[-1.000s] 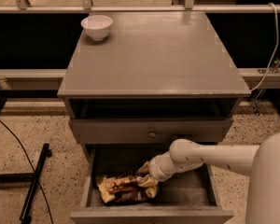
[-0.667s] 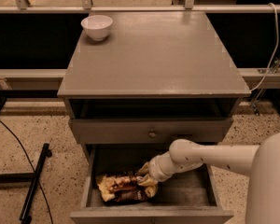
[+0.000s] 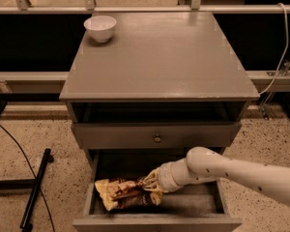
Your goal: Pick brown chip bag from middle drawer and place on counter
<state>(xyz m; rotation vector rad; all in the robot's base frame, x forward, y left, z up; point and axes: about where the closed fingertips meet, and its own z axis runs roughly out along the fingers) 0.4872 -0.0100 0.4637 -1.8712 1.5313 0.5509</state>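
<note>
The brown chip bag (image 3: 124,193) lies crinkled on the floor of the open middle drawer (image 3: 193,206), toward its left side. My gripper (image 3: 150,183) reaches in from the right on a white arm and is down at the bag's right end, touching it. The counter (image 3: 159,57) is the flat grey cabinet top above.
A white bowl (image 3: 100,28) stands at the counter's back left corner. A closed drawer front with a round knob (image 3: 157,138) sits above the open drawer. A black stand leg (image 3: 35,187) and cable lie on the speckled floor to the left. A rail runs behind the cabinet.
</note>
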